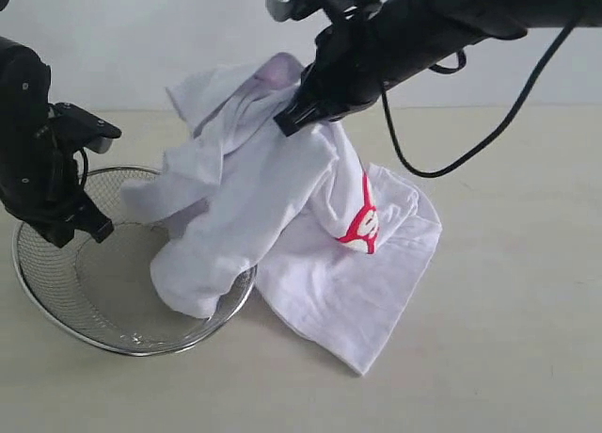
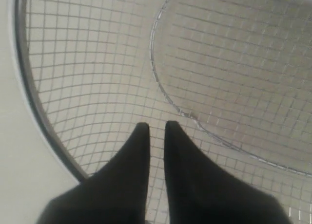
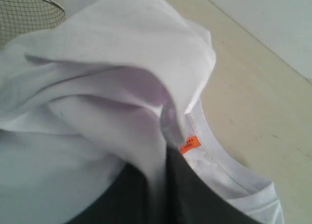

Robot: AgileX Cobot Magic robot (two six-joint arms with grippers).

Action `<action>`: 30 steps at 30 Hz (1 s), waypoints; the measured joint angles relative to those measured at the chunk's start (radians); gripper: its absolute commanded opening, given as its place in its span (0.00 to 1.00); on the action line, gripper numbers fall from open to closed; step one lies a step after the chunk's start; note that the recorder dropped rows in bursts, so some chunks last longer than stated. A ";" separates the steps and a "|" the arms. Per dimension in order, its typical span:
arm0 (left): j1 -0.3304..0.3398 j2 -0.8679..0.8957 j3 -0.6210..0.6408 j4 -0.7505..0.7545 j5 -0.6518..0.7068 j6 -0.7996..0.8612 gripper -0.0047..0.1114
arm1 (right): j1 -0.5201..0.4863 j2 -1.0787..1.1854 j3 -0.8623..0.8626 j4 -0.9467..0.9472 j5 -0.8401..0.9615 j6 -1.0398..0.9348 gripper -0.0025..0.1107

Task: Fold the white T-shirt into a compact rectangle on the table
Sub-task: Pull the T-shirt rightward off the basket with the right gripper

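The white T-shirt [image 1: 282,207] lies crumpled, one part draped into the wire basket [image 1: 56,292] and the rest spread on the table [image 1: 508,339]. Red-and-white lettering [image 1: 362,224] shows on a fold. My right gripper [image 1: 290,120] is shut on a raised bunch of the shirt's fabric near its top. In the right wrist view the cloth [image 3: 112,87] runs between the dark fingers [image 3: 195,195], beside the orange neck tag [image 3: 190,144]. My left gripper [image 2: 156,129] hangs shut and empty over the basket's mesh [image 2: 234,63], at the basket's left side in the exterior view.
The round wire-mesh basket sits at the left of the table with bare table in front of its rim [image 1: 132,350]. A black cable [image 1: 442,165] loops down from the right arm above the table.
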 measured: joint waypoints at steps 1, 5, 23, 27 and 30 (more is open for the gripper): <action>0.000 0.000 0.000 0.003 0.002 0.000 0.11 | -0.013 -0.004 0.000 0.000 0.015 -0.004 0.02; 0.000 0.000 0.000 0.007 0.007 0.000 0.11 | -0.052 -0.006 0.000 0.000 0.051 -0.004 0.02; 0.000 0.000 0.000 0.088 0.060 -0.004 0.11 | -0.123 -0.137 0.002 0.056 0.048 -0.006 0.02; 0.000 0.000 0.000 0.180 0.090 -0.065 0.11 | -0.123 -0.139 0.002 0.058 0.050 -0.008 0.02; 0.009 0.000 0.000 0.224 0.095 -0.094 0.11 | -0.123 -0.139 0.002 0.056 0.060 -0.010 0.02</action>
